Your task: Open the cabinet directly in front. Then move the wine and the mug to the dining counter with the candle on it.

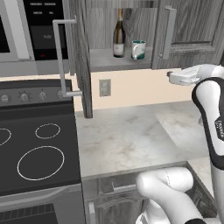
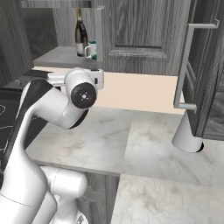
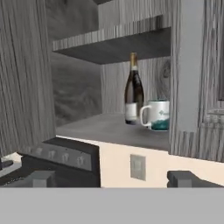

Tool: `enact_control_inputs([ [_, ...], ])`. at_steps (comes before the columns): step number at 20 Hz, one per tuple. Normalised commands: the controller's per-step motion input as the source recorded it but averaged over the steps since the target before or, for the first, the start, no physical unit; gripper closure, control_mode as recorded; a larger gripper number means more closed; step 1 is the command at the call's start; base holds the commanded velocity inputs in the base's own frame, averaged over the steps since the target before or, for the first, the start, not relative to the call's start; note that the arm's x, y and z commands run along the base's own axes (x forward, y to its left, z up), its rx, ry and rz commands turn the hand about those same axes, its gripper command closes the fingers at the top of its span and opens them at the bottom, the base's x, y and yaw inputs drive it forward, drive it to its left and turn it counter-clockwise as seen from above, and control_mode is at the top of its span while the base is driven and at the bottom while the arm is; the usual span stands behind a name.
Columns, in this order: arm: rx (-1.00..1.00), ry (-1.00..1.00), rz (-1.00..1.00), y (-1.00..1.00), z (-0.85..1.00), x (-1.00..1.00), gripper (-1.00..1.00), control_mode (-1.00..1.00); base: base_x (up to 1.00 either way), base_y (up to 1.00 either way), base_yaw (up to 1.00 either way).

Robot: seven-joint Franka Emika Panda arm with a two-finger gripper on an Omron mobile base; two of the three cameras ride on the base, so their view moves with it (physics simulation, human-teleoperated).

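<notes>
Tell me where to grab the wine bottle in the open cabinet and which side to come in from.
Grip the wine at its straight lower body, about at the pale label, coming in level through the open left door. It stands upright on the cabinet shelf. The mug stands close on one side, so probably set the open claw a little toward the bottle's free side.

Hidden and cropped around the cabinet point(image 1: 122, 35)

The wine point(image 1: 118, 35) top is cut off in the left base view; the right door's edge point(image 3: 186, 74) covers part of the mug point(image 3: 156, 114).
</notes>
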Motion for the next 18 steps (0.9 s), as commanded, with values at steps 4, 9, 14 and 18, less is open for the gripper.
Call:
enact_control_inputs([
  [4,0.01,-0.19,-0.49,-0.84,0.02,0.03,-1.0,-1.0,0.0,0.0,0.0],
  [9,0.01,-0.03,-0.06,-0.19,0.0,0.0,-1.0,-1.0,0.0,0.0,0.0],
  [14,0.01,0.0,0.0,-0.1,0.04,0.07,-1.0,-1.0,0.0,0.0,0.0],
  [18,0.07,-0.01,0.0,-0.3,0.34,0.18,-1.0,-1.0,0.0,0.0,0.0],
])
